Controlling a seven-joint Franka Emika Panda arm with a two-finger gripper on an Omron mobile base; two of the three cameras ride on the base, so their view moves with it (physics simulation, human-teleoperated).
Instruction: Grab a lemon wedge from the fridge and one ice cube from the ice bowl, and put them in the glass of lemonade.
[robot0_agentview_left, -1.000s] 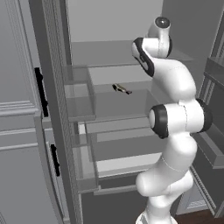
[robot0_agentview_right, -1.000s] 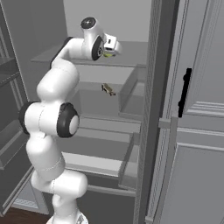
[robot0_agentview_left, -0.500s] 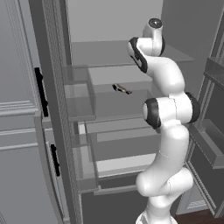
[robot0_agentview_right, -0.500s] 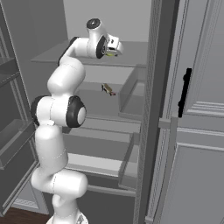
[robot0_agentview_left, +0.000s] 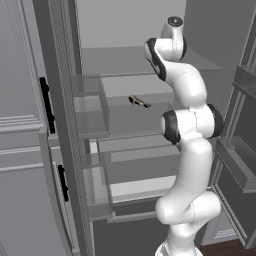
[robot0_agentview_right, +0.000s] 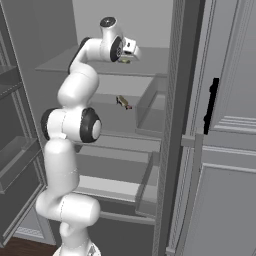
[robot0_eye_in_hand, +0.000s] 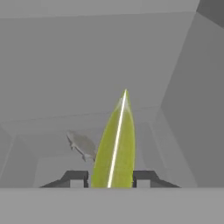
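Arm reached deeper into fridge (robot0_agentview_left: 125, 60); fingers (robot0_eye_in_hand: 76, 178) closed on one lemon wedge (robot0_eye_in_hand: 114, 144).

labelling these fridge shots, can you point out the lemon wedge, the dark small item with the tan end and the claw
lemon wedge (robot0_eye_in_hand: 116, 148), hand view, middle of its yellow face
dark small item (robot0_agentview_left: 139, 102), left base view, its middle on the shelf
claw (robot0_eye_in_hand: 111, 178), hand view, midway between the two dark tips
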